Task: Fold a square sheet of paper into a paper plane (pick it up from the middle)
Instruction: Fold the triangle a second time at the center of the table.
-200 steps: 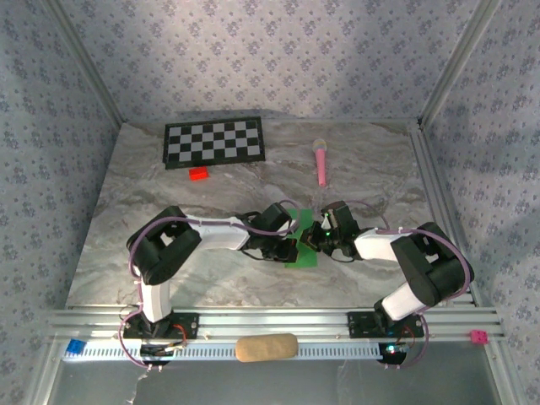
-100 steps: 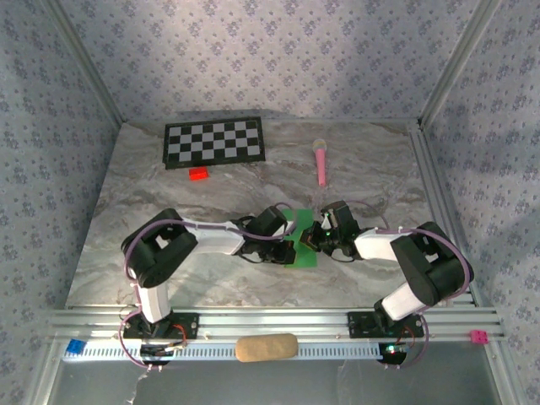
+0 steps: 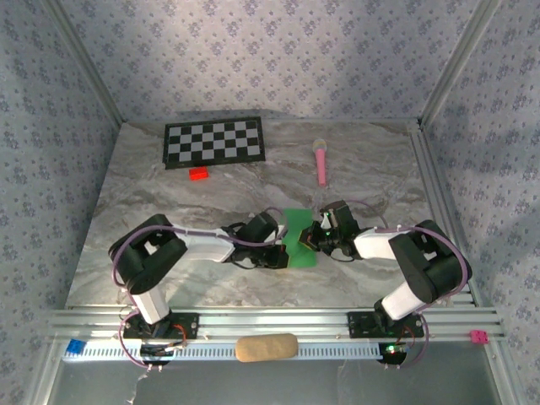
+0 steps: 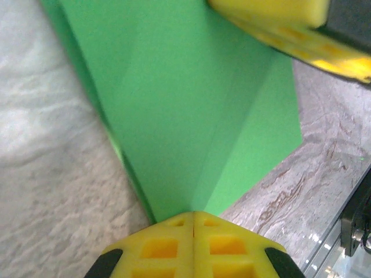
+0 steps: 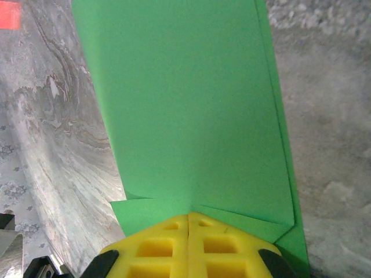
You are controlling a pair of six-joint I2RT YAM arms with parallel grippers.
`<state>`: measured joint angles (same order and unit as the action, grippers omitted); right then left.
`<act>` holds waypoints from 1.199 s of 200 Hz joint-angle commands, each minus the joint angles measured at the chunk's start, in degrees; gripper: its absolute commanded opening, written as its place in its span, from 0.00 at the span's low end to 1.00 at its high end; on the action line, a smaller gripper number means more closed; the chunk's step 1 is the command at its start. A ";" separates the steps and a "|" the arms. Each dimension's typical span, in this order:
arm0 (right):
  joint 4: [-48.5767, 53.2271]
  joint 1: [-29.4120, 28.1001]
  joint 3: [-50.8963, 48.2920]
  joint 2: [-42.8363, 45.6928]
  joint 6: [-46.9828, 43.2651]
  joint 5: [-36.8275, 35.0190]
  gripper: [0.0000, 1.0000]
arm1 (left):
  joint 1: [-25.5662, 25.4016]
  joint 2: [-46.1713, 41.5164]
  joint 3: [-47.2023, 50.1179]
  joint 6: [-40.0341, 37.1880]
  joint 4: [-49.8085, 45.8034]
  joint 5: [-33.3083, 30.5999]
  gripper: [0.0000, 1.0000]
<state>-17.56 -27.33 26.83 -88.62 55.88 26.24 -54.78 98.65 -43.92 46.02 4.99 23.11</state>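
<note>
Lying on the grey-veined marble table [image 3: 211,194], on the arms' side of the pink toy [image 3: 321,160], the paper [image 3: 297,229] is thin, matte, bright green. It is folded into flat overlapping layers with sharp creases. The left gripper [image 4: 192,217], with its yellow grid-moulded fingers pressed together, touches the paper's pointed end. The right gripper [image 5: 188,219], jaws likewise closed tight, touches the opposite edge beside small triangular flaps. Whether either one nips a layer cannot be told.

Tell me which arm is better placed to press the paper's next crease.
Left, probably: left jaws pinch the green paper where a crease ends; right jaws anchor the opposite side.
</note>
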 commanded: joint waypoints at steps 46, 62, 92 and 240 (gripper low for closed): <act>7.02 0.38 -2.00 -2.61 -1.67 -4.88 0.00 | 0.23 -8.85 0.19 0.62 -5.47 1.19 0.04; 7.02 0.28 -1.97 -2.61 -1.65 -4.86 0.00 | 1.30 -9.32 -2.97 -0.39 -8.38 1.87 0.04; 6.84 0.19 -1.94 -2.64 -1.47 -4.97 0.00 | 3.07 -5.06 -8.23 -2.18 -9.22 4.42 0.05; 7.82 0.21 0.41 4.53 -4.90 -1.96 0.00 | 2.50 6.91 -4.73 -0.46 -5.61 0.47 0.00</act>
<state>-16.08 -27.33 26.83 -87.33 54.30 26.09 -51.75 104.88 -51.27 44.73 3.11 25.96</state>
